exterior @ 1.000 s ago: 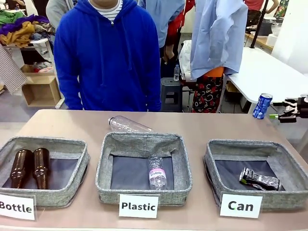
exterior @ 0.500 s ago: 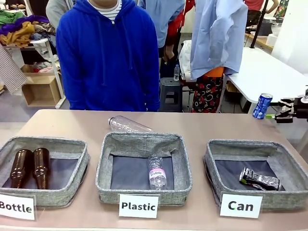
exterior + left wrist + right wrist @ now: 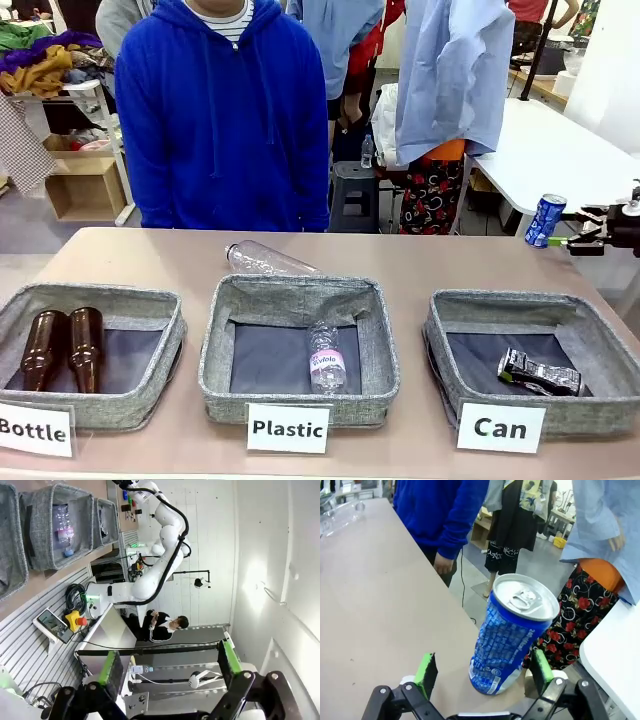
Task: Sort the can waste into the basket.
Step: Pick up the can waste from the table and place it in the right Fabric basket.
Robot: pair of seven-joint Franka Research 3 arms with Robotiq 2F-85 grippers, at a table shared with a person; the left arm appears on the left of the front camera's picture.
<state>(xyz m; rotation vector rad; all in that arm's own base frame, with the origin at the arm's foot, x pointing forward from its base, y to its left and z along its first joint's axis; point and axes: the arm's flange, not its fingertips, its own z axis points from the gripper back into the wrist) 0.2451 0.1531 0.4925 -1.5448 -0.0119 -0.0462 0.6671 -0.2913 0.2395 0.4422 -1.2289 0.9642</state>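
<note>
I see the right gripper [image 3: 482,672] spread around the blue can [image 3: 512,632], not pinching; front view shows the crushed can [image 3: 540,372] inside the basket [image 3: 470,318]; left gripper [image 3: 167,662] spread, empty.

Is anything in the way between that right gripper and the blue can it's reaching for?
No. In the right wrist view the blue can stands between the open right gripper fingers, nothing between.

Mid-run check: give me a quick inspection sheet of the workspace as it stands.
Surface: tan table, three grey baskets.
Job's things: blue can upright at far right corner; black can lying in Can basket.
Clutter: clear bottle behind Plastic basket, another inside; two brown bottles in Bottle basket.
Grippers: right gripper open, jaws either side of blue can; left gripper open, empty.
Cables: nothing seen on the table.
Surroundings: person in blue hoodie opposite.
</note>
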